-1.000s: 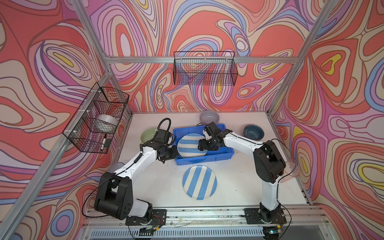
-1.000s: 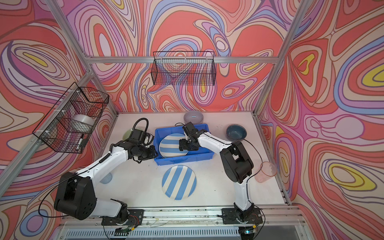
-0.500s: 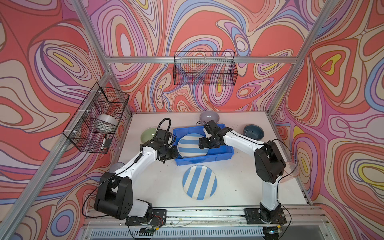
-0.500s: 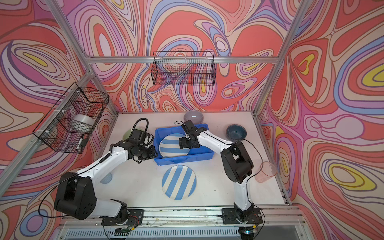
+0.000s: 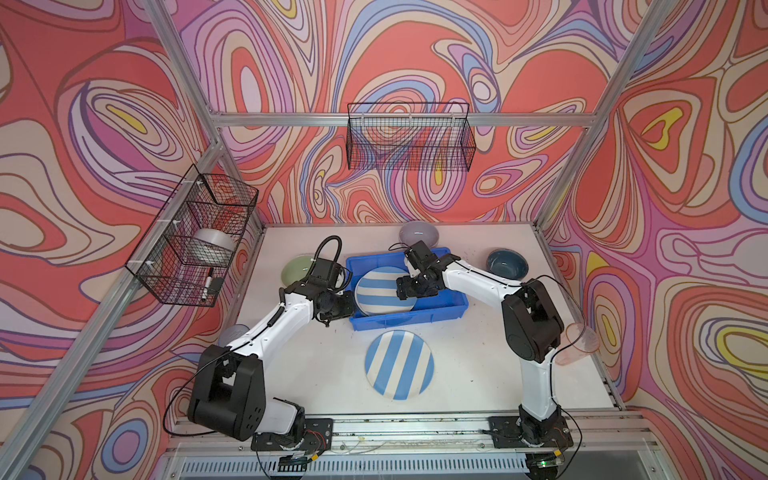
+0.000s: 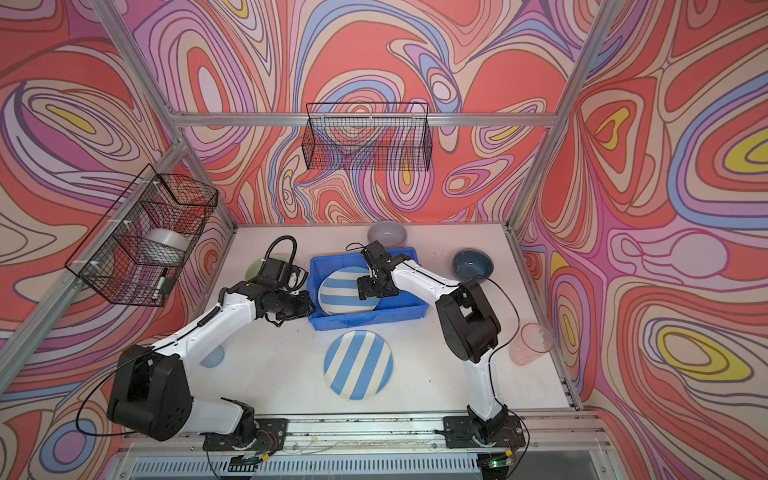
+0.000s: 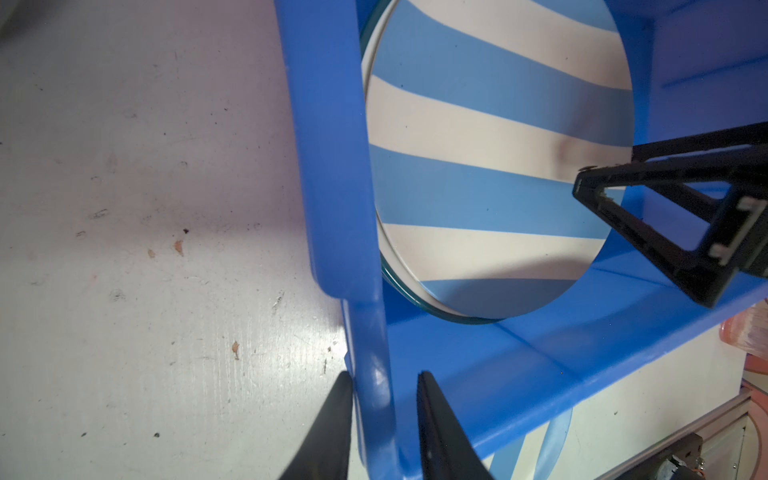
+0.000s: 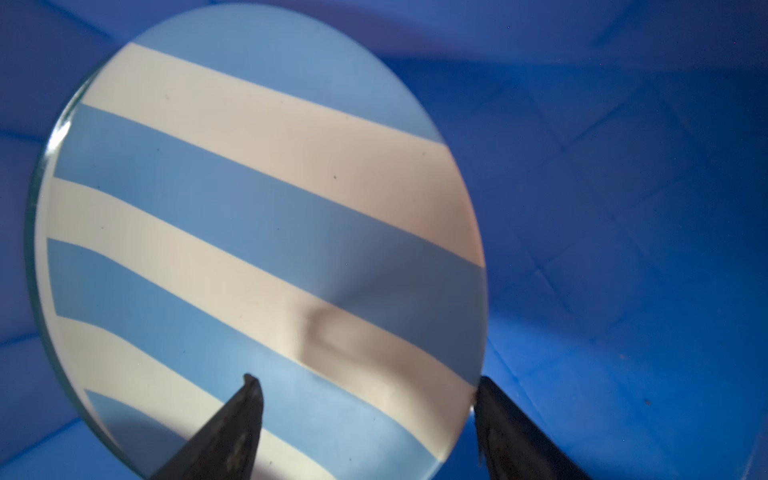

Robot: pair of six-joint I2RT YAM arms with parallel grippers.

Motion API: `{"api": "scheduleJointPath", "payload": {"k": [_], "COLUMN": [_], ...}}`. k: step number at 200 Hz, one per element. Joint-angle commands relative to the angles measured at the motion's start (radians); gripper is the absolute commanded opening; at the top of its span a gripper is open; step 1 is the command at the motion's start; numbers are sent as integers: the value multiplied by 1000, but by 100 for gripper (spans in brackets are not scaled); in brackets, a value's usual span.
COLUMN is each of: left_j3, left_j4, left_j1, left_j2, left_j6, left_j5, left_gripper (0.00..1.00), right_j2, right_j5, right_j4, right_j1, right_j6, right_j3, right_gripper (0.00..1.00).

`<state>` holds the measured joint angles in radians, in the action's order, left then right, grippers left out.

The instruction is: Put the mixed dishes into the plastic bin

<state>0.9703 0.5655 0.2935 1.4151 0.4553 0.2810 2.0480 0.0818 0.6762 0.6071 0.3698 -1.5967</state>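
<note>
one striped plate sits on a dark green plate inside the blue bin, so two dishes are done. the right claw hangs over the striped plate's edge with its fingers wide apart, holding nothing. the left claw pinches the bin's side wall. not yet in, out on the table: another striped plate, a green bowl, a purple bowl, a dark blue bowl, a pink cup and a blue cup.
</note>
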Motion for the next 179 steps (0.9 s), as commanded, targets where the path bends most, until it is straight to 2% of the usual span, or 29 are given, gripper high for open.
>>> {"api": "scheduleJointPath", "payload": {"k": [1, 68, 112, 132, 154, 179], "left_j3": [8, 4, -2, 1, 2, 3], "left_j4": [16, 9, 24, 50, 81, 124], "left_j1": [0, 1, 1, 0, 1, 1], "left_j2": [-13, -7, -24, -48, -82, -131], "left_j6": [-17, -18, -2, 5, 3, 0], "left_j5": [9, 17, -18, -48, -70, -24], "left_gripper": [30, 30, 31, 39, 43, 44], "right_j2": [23, 31, -5, -31, -64, -111], "right_j5": [28, 92, 34, -11, -44, -60], "right_j4": [13, 2, 24, 47, 67, 93], "right_j1": [14, 33, 32, 31, 32, 31], "right_j6": [-21, -36, -38, -40, -46, -40], "right_j3": [-34, -33, -22, -21, -19, -12], "right_gripper": [81, 81, 82, 84, 85, 84]}}
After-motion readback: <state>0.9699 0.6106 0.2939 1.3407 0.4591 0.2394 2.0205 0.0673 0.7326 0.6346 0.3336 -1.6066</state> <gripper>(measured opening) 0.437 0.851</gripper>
